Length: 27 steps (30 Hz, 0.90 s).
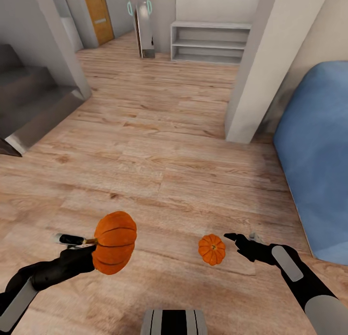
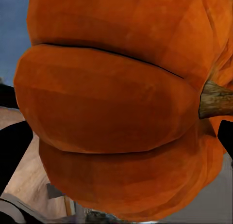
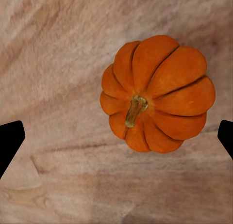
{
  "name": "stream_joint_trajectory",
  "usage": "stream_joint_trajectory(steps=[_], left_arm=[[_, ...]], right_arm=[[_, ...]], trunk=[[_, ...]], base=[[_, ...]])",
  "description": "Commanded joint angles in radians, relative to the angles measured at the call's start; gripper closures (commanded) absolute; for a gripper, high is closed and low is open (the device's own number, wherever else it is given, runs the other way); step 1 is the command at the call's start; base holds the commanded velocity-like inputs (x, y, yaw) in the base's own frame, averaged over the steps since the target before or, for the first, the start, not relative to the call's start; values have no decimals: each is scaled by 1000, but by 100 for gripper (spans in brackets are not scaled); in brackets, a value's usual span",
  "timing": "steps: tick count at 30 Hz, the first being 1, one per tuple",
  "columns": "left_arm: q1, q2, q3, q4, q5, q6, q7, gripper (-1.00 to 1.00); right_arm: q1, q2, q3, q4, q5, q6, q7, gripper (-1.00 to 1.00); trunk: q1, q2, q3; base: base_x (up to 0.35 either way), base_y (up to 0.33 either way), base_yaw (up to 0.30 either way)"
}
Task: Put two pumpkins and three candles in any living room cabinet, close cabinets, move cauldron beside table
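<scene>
Overhead, head view: left gripper point(image 1: 92, 250) clamped on big pumpkin point(image 1: 114, 242), carried above wood floor point(image 1: 159, 146); small pumpkin point(image 1: 211, 249) on floor just beside right gripper point(image 1: 241, 243).

Left wrist: big pumpkin point(image 2: 116, 103) fills jaws, stem sideways.

Right wrist: fingers apart, small pumpkin point(image 3: 158, 94) between, off-centre. Best: centre over stem, descend straight, close gently.

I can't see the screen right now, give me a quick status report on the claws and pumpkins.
Left claw shut on large pumpkin. Right claw open, small pumpkin on wood floor just beside it, not gripped. Small pumpkin between them.
</scene>
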Motion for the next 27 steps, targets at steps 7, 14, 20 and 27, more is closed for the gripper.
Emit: stream_joint_trajectory(steps=[7, 14, 20, 27], left_arm=[[-5, 0, -4, -12, -38, 49, 158, 100], [-9, -4, -2, -9, -29, 53, 206, 100], [-9, -3, 5, -9, -34, 51, 207, 100], [-9, -5, 6, -2, -35, 49, 209, 100]], right_arm=[[0, -2, 2, 1, 6, -2, 6, -100], [-1, -2, 2, 1, 7, -2, 6, -100], [0, -2, 2, 1, 7, -2, 7, -100], [0, -2, 2, 1, 8, -4, 7, -100]], trunk=[[0, 0, -1], [0, 0, -1], [0, 0, -1], [3, -2, -28]], base=[[0, 0, 0], [0, 0, 0], [0, 0, 0], [0, 0, 0]])
